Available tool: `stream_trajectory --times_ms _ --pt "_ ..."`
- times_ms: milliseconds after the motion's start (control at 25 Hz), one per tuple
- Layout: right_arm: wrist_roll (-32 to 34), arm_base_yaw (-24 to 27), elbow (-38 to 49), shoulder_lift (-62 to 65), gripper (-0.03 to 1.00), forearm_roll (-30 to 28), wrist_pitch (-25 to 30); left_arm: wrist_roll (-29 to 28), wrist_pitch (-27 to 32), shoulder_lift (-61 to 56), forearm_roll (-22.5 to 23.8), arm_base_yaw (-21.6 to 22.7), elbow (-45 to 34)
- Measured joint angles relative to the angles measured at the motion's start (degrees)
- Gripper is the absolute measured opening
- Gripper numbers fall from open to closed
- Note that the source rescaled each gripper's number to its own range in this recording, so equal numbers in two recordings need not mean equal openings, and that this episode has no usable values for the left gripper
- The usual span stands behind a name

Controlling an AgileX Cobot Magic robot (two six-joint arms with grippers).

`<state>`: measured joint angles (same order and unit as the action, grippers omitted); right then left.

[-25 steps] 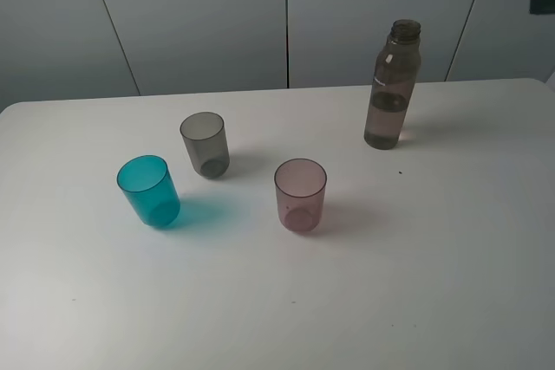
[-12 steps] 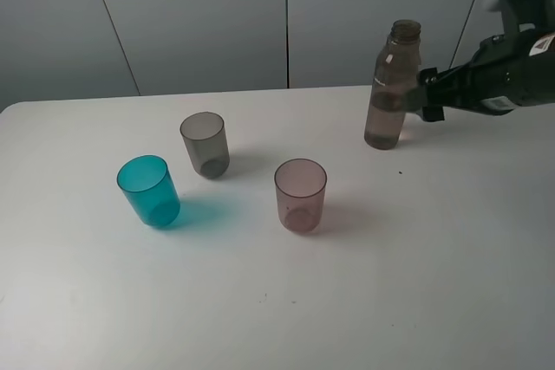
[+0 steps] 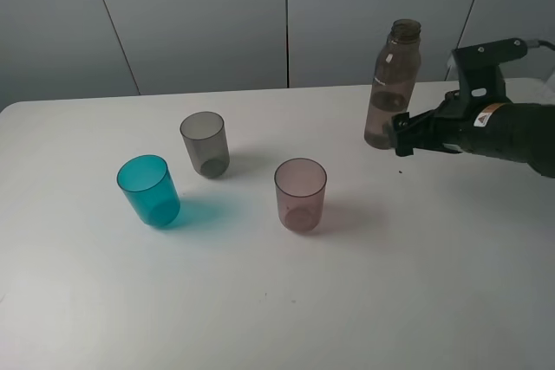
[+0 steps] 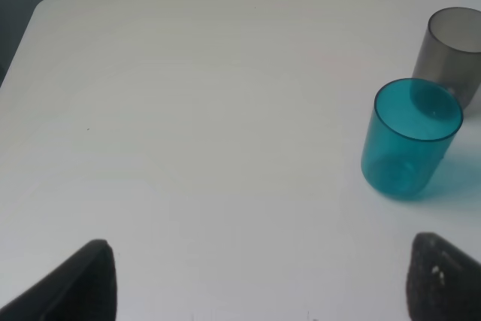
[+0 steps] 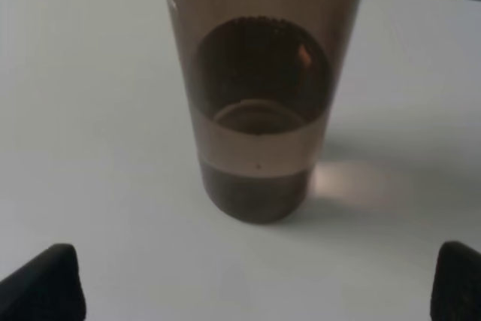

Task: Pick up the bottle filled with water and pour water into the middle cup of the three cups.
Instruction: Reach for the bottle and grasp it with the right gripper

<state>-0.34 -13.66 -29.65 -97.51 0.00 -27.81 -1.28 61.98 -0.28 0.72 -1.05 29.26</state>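
Observation:
The smoky brown-grey bottle point(image 3: 395, 84) stands upright at the back right of the white table point(image 3: 416, 301), with no cap and some water low inside. My right gripper point(image 3: 401, 134) is open and empty, just right of the bottle's lower part and close to it. In the right wrist view the bottle point(image 5: 259, 95) stands straight ahead of the open right gripper point(image 5: 255, 287). The three cups stand upright on the left half: teal blue point(image 3: 149, 190), smoky grey middle cup point(image 3: 205, 143), pinkish-mauve point(image 3: 301, 194). My left gripper point(image 4: 267, 291) is open and empty over the table, with the teal cup point(image 4: 409, 140) and grey cup point(image 4: 455, 50) ahead.
Grey wall panels point(image 3: 217, 15) rise just behind the table's far edge. The left arm does not show in the exterior high view. A small dark speck point(image 3: 400, 172) lies on the table in front of the bottle.
My right arm has come into view from the right and moved down and left, bringing its open gripper close to the bottle's lower part. The bottle and cups have not moved.

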Motion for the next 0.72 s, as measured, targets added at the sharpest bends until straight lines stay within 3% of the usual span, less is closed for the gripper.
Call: stream_trajectory --times_ms 200,720 --pt "3.2 0.0 0.0 -8.27 1.0 -0.95 -14.32 0.0 0.0 0.0 0.0 0.0 0.0" --pt "4.68 0.0 -4.59 -19.16 1.0 -0.61 -22.39 0.1 0.0 0.0 0.0 0.0 0.0"
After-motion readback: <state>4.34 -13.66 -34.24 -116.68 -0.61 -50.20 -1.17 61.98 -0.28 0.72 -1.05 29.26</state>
